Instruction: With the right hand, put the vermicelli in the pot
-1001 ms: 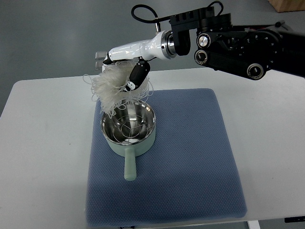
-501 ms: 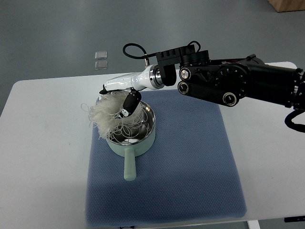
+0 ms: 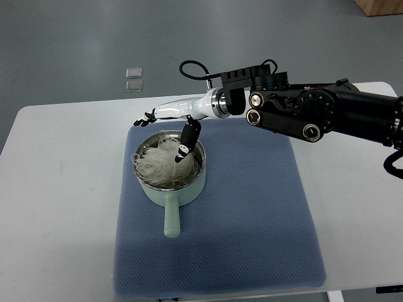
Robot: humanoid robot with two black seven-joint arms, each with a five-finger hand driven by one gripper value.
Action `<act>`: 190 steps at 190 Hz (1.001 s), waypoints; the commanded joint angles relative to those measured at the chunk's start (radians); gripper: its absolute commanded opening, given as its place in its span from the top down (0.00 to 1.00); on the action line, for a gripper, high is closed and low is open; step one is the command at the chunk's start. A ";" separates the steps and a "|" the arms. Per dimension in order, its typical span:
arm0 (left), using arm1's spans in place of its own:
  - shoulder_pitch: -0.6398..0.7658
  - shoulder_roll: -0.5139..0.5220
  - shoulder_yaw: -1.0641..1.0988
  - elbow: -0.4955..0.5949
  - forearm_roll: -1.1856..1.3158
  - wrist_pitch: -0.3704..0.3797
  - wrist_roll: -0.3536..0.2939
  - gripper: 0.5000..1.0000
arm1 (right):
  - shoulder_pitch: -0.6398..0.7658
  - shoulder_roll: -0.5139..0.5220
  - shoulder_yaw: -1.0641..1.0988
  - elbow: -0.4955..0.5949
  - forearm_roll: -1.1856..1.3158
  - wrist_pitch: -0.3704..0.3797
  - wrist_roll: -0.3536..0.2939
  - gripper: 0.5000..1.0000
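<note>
No legible text, label, brand, number or sign anywhere.

The right hand (image 3: 171,116) has a glossy white shell with black fingers (image 3: 186,139), a silver wrist ring, and a bulky black forearm (image 3: 315,113) with round silver bolts and a looped black cable (image 3: 195,68).

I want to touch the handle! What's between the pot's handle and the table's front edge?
Only bare blue mat, in the top view.
</note>
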 commanded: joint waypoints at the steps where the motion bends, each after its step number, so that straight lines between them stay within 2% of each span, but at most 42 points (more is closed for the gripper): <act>1: 0.000 0.000 0.000 0.000 0.000 0.000 0.000 0.00 | 0.023 -0.052 0.041 0.001 0.010 0.000 0.003 0.14; 31: 0.000 0.000 0.000 -0.001 0.000 0.000 0.000 0.00 | -0.014 -0.121 0.230 0.001 0.024 -0.007 0.009 0.14; 59: 0.000 0.000 0.000 -0.008 0.000 0.000 0.000 0.00 | -0.187 -0.181 0.463 0.000 0.111 -0.005 0.007 0.14; 81: 0.000 0.000 0.000 -0.008 0.000 0.000 0.000 0.00 | -0.328 -0.188 0.610 -0.012 0.177 -0.011 0.009 0.14; 115: 0.000 0.000 0.001 -0.020 0.000 0.000 0.002 0.00 | -0.537 -0.149 0.871 -0.035 0.388 -0.051 0.010 0.14; 150: 0.000 0.000 0.001 -0.021 0.003 0.000 0.003 0.00 | -0.644 -0.012 1.054 -0.106 0.713 -0.068 0.017 0.14; 175: -0.002 0.000 0.001 -0.026 0.001 0.000 0.003 0.00 | -0.677 0.023 1.104 -0.169 0.900 -0.060 0.098 0.14; 190: 0.000 0.000 0.001 -0.026 0.001 0.000 0.003 0.00 | -0.686 0.031 1.104 -0.178 0.947 -0.057 0.122 0.14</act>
